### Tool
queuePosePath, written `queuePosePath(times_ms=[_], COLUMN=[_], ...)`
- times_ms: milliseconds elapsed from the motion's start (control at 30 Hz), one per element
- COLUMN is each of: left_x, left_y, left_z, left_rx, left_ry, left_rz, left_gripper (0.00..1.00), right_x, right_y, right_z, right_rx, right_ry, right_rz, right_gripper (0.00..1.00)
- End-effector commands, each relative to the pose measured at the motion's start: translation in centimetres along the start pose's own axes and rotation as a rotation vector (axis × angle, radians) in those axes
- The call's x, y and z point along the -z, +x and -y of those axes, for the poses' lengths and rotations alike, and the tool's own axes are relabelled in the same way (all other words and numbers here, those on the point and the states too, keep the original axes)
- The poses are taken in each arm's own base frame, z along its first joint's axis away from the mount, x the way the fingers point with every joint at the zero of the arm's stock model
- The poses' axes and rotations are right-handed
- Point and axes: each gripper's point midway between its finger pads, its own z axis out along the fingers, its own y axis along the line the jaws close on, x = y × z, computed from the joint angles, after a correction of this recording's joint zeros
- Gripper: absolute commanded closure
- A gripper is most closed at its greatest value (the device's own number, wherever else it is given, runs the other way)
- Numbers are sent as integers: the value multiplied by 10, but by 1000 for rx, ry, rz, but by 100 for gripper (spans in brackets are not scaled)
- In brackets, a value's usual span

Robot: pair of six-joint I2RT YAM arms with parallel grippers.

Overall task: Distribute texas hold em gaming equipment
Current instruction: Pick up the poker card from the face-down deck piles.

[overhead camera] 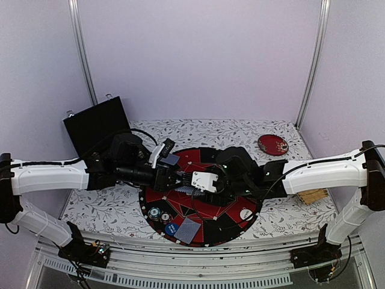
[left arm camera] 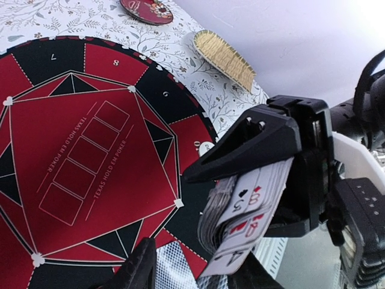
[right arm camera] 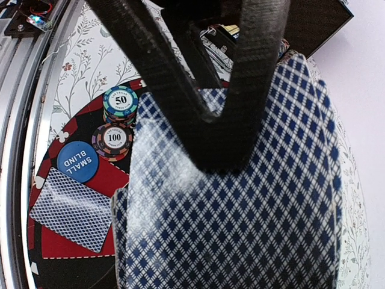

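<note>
Over the round red and black poker mat point(overhead camera: 225, 211) my right gripper point(overhead camera: 195, 182) is shut on a deck of playing cards point(left arm camera: 240, 198), blue-diamond backs point(right arm camera: 240, 229) filling the right wrist view. My left gripper point(left arm camera: 198, 274) stands open just below the deck. Its fingers point(left arm camera: 141, 271) are apart, and the lowest card's edge hangs between them near the right one. On the mat's near left lie a face-down card point(right arm camera: 72, 208), a blue small-blind disc point(right arm camera: 77, 161) and two striped chips point(right arm camera: 120, 102). A white disc point(overhead camera: 246, 214) sits near right.
A dark red plate point(overhead camera: 273, 144) lies at the back right, and a straw-coloured slatted mat point(overhead camera: 313, 195) is under the right arm. A black case point(overhead camera: 96, 123) stands open at the back left. Another face-down card point(overhead camera: 170, 159) rests on the mat's far left.
</note>
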Motion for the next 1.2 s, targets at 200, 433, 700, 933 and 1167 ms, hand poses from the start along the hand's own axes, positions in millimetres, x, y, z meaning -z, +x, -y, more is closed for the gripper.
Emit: queuePosePath(times_ms=[200, 433, 700, 933, 1167], left_x=[6, 3, -14, -14, -10], left_y=[-18, -15, -11, -11, -12], left_z=[11, 18, 35, 22, 13], left_rx=[-35, -35, -29, -36, -41], left_ry=[8, 46, 142, 61, 2], left_rz=[46, 31, 15, 16, 15], left_gripper=[87, 100, 97, 72, 57], right_x=[1, 1, 1, 5, 5], right_y=[-15, -17, -15, -16, -17], right_z=[7, 8, 8, 9, 10], right_rx=[-18, -19, -25, -29, -30], right_ry=[-2, -2, -7, -5, -9], right_rz=[41, 44, 43, 53, 58], right_gripper=[47, 47, 47, 47, 47])
